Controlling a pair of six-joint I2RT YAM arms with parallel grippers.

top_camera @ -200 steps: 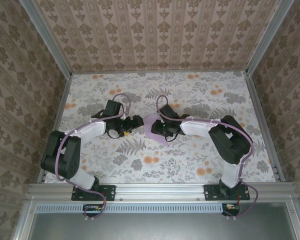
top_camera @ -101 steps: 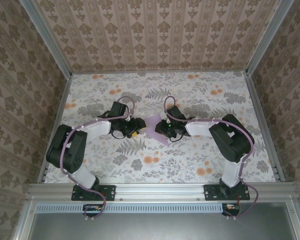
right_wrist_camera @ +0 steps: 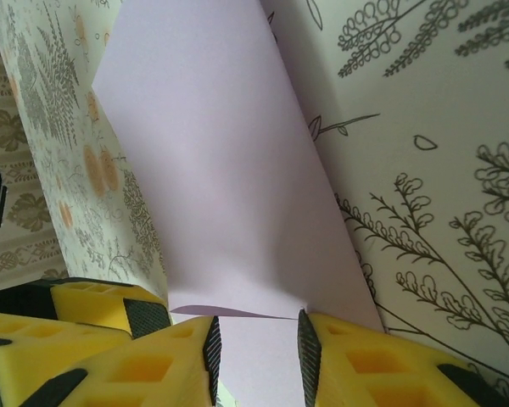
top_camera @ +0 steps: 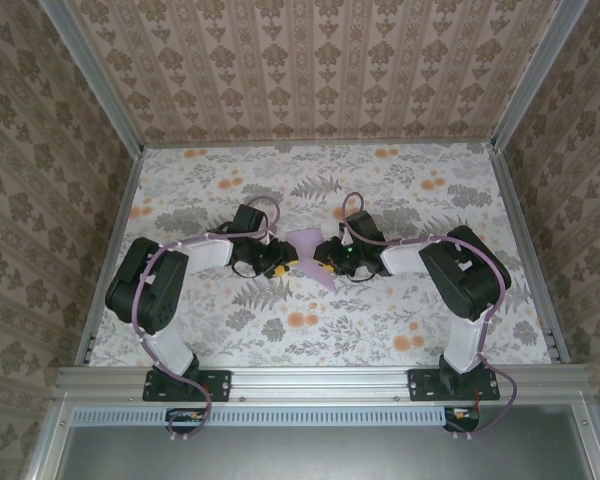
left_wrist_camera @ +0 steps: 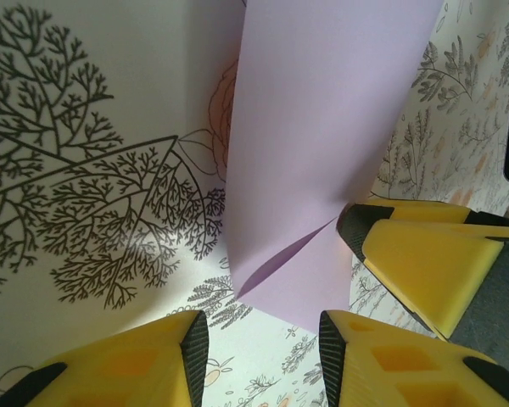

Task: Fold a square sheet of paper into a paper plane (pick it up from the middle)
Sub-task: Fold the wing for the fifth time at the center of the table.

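The square sheet of paper (top_camera: 307, 243), lilac and partly folded, lies between my two grippers on the middle of the table. My right gripper (top_camera: 320, 264) is partly open at its near end: in the right wrist view the paper (right_wrist_camera: 212, 170) runs down between the fingers of the right gripper (right_wrist_camera: 259, 348), a bowed flap spanning the gap. My left gripper (top_camera: 286, 259) faces it from the left. In the left wrist view the left gripper (left_wrist_camera: 263, 339) has its jaws apart, bare table between them, and a corner of the folded paper (left_wrist_camera: 322, 144) just ahead. A right finger (left_wrist_camera: 424, 254) shows beside that corner.
The floral tablecloth (top_camera: 400, 190) covers the table, boxed in by patterned walls with metal rails (top_camera: 520, 240) along the sides. Both arms reach in toward the centre, and their fingers stand close together around the paper. Open cloth lies behind and to both sides.
My left arm has swung right toward the paper and its jaws have narrowed from wide open. The right gripper has shifted slightly right, still at the paper.
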